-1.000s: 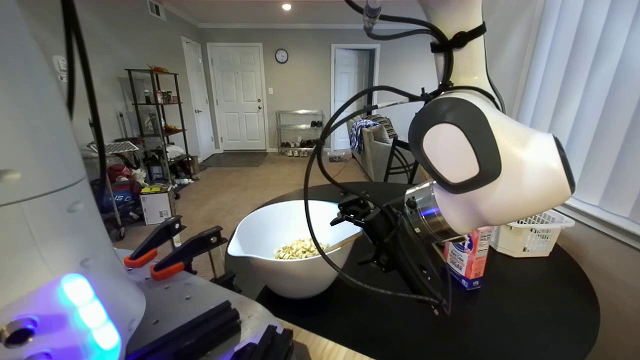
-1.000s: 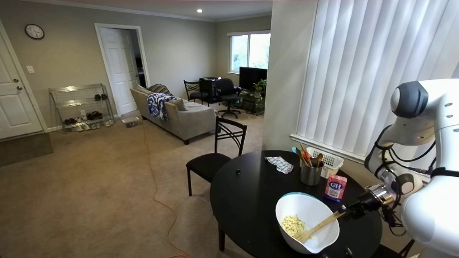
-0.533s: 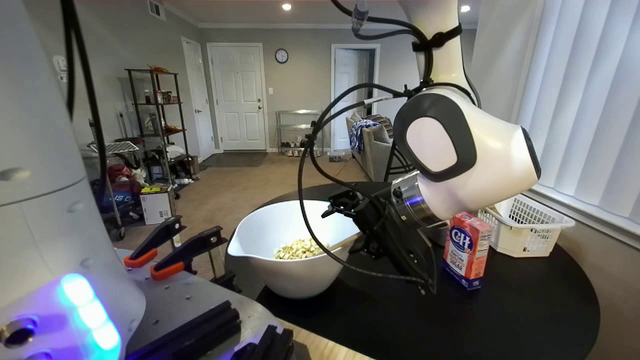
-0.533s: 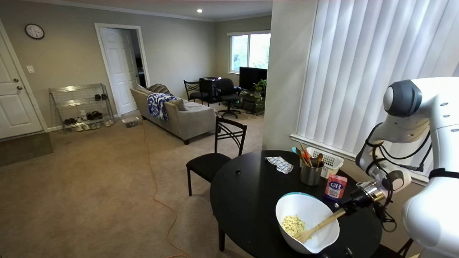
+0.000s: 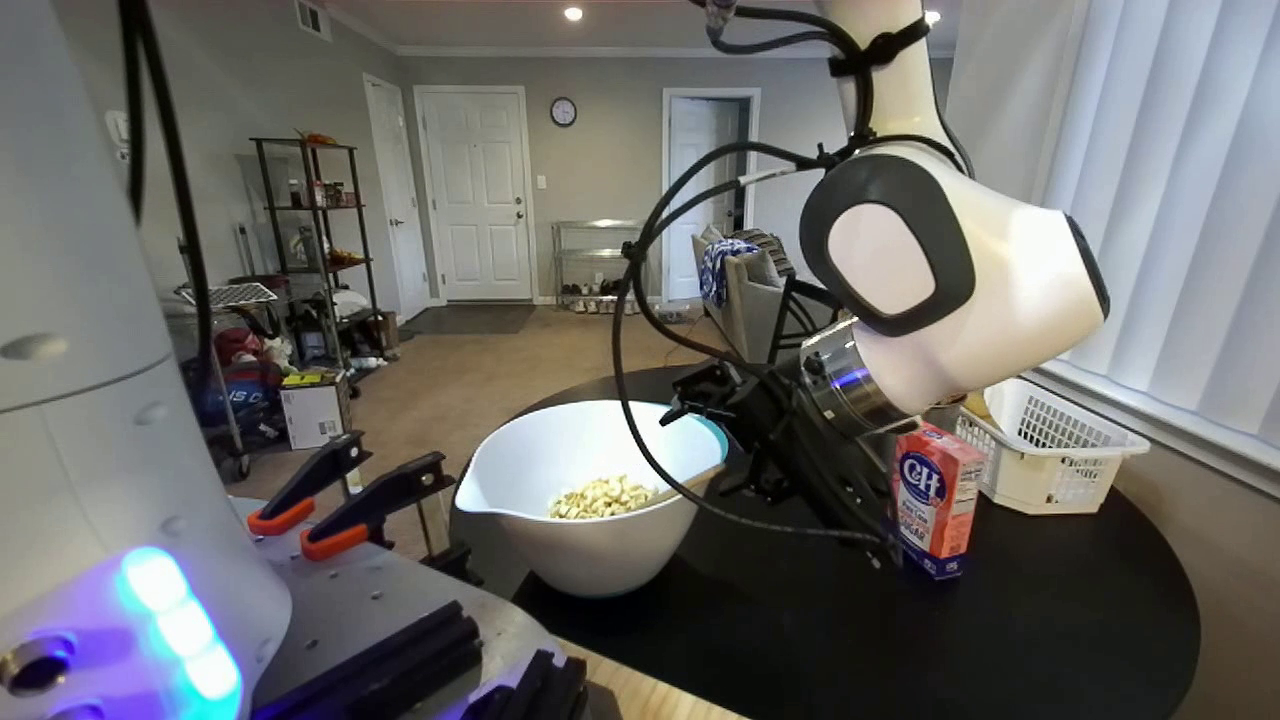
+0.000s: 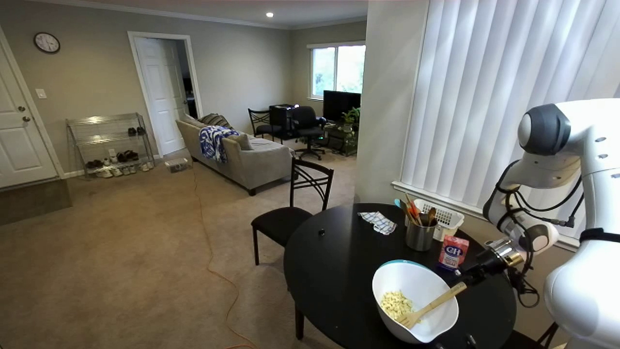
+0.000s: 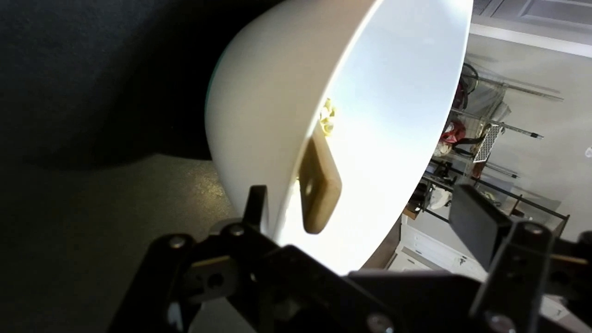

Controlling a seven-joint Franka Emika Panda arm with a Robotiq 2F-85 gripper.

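Wrist view: the jaws stand spread wide, one at about 7 o'clock and the other near 4; between them the handle end of the wooden fork [image 7: 323, 185] shows ahead, nearer the 7 o'clock side and touching neither. In an exterior view, the arm's base [image 5: 110, 450] stands at 9 o'clock with blue-white lights low on it; the forearm [image 5: 890, 90] drops in from 1 o'clock, the white wrist [image 5: 1010, 290] bends near 3, and the jaws slant toward 8 o'clock, beside the 2 o'clock rim of the bowl [image 5: 590, 560].

Writing, left to right there: a blue bag [image 5: 240, 395] near 9 o'clock carries white letters only partly legible; the upright pink-red box [image 5: 922, 510] at 4 o'clock reads "C&H" on a blue oval, with "SUGAR" lower down.

In an exterior view, reckoned from the bowl's centre, pale chopped pieces [image 6: 396, 304] lie heaped toward 9 o'clock. The fork's tines rest between 6 and 7, at the heap's edge; its smooth, light-brown handle slopes up past the rim between 2 and 3, ending just beside the jaws. The bowl is white and deep, upright on the black counter [image 6: 339, 271], teal-edged at 12, with a pouring lip at 5. A checked cloth [image 6: 379, 223] lies at 11, a metal pot [image 6: 419, 238] at 12.
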